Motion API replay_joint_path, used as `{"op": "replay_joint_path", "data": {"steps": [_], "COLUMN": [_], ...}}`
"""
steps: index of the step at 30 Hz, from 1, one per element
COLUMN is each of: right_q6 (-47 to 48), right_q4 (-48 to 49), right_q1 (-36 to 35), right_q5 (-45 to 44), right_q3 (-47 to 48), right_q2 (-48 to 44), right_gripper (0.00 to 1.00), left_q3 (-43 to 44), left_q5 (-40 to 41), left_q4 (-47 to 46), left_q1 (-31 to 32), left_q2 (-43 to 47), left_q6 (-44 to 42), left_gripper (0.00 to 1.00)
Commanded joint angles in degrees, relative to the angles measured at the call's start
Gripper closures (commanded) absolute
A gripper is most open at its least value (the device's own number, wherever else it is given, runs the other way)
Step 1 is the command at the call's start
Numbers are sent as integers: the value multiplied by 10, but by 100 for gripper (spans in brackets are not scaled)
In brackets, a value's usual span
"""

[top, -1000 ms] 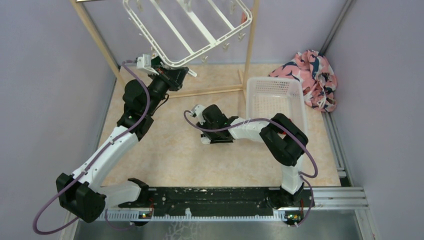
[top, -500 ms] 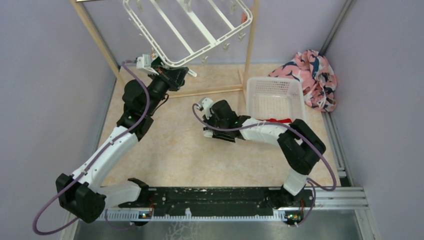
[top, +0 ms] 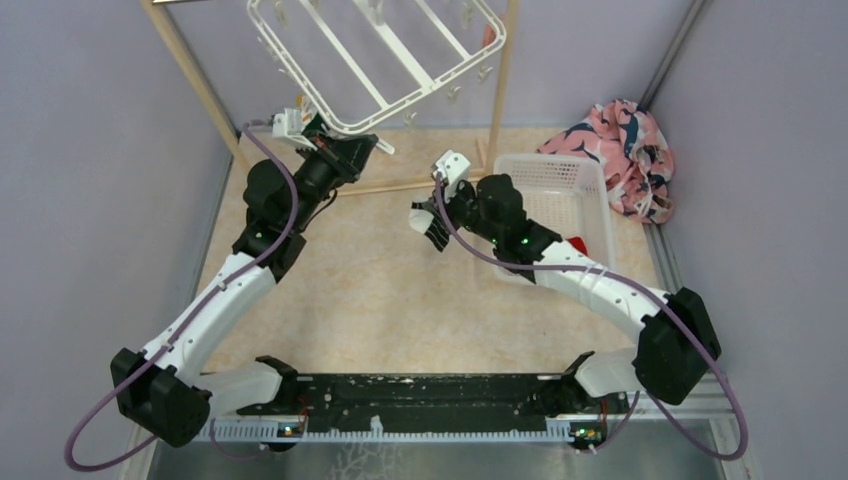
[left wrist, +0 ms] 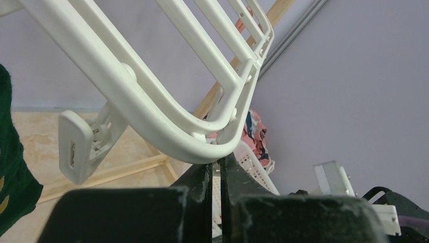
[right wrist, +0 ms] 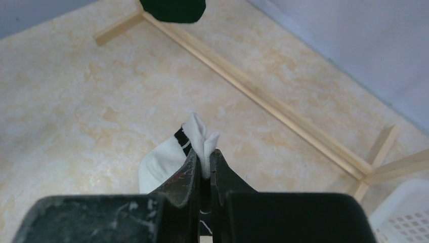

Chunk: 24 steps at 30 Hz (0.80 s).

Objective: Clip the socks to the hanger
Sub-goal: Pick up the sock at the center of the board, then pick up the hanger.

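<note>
The white hanger (top: 375, 50) hangs tilted from the wooden rack, near corner lowest. My left gripper (top: 352, 150) is under that corner. In the left wrist view its jaws (left wrist: 218, 161) are closed to a thin slit, pinching at the underside of the hanger's rim (left wrist: 152, 121). My right gripper (top: 440, 205) is shut on the black sock with white stripes and white ends (top: 428, 222), held above the floor; it also shows in the right wrist view (right wrist: 202, 136). The dark green sock (left wrist: 10, 172) hangs by the left gripper. The red sock (top: 575, 243) lies in the basket.
The wooden pole rack (top: 195, 90) has a floor bar (top: 420, 182) just behind my right gripper. The white perforated basket (top: 598, 185) stands to the right. The pink-and-navy cloth heap (top: 625, 150) lies in the far right corner. A free clip (left wrist: 83, 147) dangles beside my left gripper.
My right arm has swung up and to the right from mid-floor toward the rack, carrying the black sock. The red sock is still in view. The left arm has barely moved.
</note>
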<state>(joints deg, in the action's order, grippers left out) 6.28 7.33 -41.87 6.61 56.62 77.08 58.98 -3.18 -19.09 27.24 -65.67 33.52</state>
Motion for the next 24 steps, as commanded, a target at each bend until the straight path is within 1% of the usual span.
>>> {"op": "replay_joint_path", "data": {"steps": [1, 6, 13, 19, 24], "right_q6": [0, -19, -32, -39, -48], "right_q4": [53, 75, 92, 106, 117], "right_q1": [16, 31, 37, 40, 47], "right_q5": [31, 74, 133, 151, 163], "right_q3": [23, 64, 130, 169, 179], "right_q2": [-30, -16, 20, 48, 51], "right_gripper": [100, 100, 100, 100, 100], "left_q3": [-5, -3, 0, 6, 6], "left_q5": [-44, -78, -98, -106, -104], "left_q4": [31, 21, 17, 17, 17], "left_q1": [2, 3, 3, 3, 2], "left_q2": [1, -4, -6, -10, -8], "left_q6": [11, 26, 37, 38, 36], "left_gripper": [100, 100, 100, 100, 100]}}
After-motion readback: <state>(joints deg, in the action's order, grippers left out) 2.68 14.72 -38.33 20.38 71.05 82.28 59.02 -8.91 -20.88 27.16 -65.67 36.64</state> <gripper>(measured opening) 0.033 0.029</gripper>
